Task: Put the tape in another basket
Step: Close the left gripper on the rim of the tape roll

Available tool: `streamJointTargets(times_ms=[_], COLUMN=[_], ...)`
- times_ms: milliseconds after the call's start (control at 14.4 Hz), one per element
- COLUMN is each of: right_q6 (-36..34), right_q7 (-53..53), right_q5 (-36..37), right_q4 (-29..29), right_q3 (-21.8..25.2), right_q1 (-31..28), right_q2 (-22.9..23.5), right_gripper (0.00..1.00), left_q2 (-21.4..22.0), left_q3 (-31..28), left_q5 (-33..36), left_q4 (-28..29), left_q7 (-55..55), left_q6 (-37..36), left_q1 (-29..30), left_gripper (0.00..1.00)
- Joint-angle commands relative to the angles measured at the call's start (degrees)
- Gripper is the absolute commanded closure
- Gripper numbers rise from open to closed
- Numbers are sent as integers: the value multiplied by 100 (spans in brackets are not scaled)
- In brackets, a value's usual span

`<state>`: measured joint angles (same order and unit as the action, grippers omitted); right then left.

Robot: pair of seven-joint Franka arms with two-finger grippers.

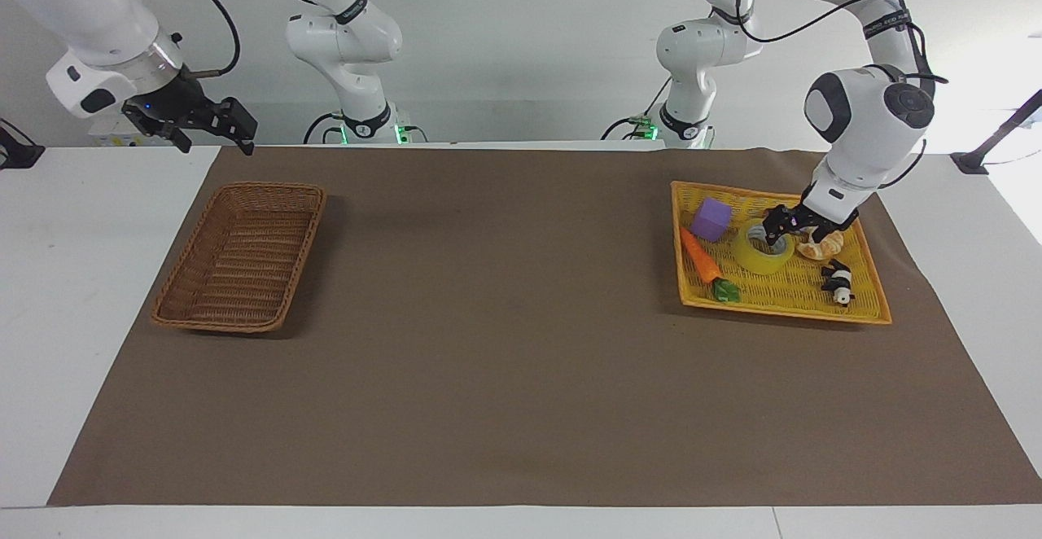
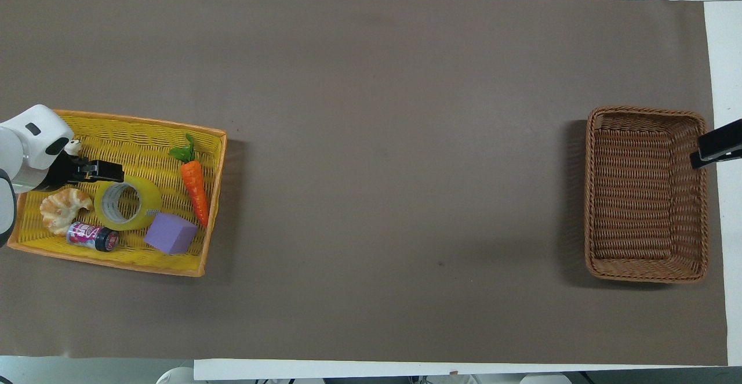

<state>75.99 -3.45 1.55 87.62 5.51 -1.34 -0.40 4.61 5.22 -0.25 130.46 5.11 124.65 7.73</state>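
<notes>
The tape (image 1: 763,251) (image 2: 127,203), a yellow roll with a pale core, lies flat in the yellow tray (image 1: 781,311) (image 2: 116,261) at the left arm's end of the table. My left gripper (image 1: 788,230) (image 2: 99,170) is open and low over the edge of the roll that faces the croissant. One finger shows against the roll's hole; I cannot tell whether it touches. The brown wicker basket (image 1: 240,256) (image 2: 646,194) stands empty at the right arm's end. My right gripper (image 1: 213,138) waits open in the air by the basket's outer long side.
In the yellow tray with the tape lie a purple cube (image 1: 712,218), a toy carrot (image 1: 700,256), a croissant (image 1: 822,244), a toy panda (image 1: 838,282) and a small can (image 2: 91,236). A brown mat (image 1: 505,343) covers the table between tray and basket.
</notes>
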Motion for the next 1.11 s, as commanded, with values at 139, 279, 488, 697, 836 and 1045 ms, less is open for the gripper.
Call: streamJointTargets(times_ms=[139, 279, 488, 697, 836, 1045], right_q6=[-15, -15, -15, -15, -15, -15], right_q7=[-103, -103, -103, -103, -103, -103], right_q5=[-5, 4, 4, -5, 4, 4], right_q4=[150, 150, 150, 150, 150, 150], right_q3=[-68, -68, -68, -68, -68, -68], right_q1=[-86, -77, -86, -86, -86, -86], right_q2=[-128, -136, -136, -136, -136, -136], right_gripper=[1, 1, 1, 1, 1, 1], left_q2=[13, 31, 40, 40, 22, 14], left_q3=[14, 23, 23, 23, 23, 23], left_q5=[-37, -37, -37, -37, -37, -37], left_q4=[331, 462, 551, 551, 664, 779], left_q7=[605, 596, 561, 552, 535, 534], left_q6=[393, 393, 393, 393, 437, 656], left_q1=[422, 414, 414, 422, 422, 422], left_gripper=[3, 12, 29, 32, 32, 32])
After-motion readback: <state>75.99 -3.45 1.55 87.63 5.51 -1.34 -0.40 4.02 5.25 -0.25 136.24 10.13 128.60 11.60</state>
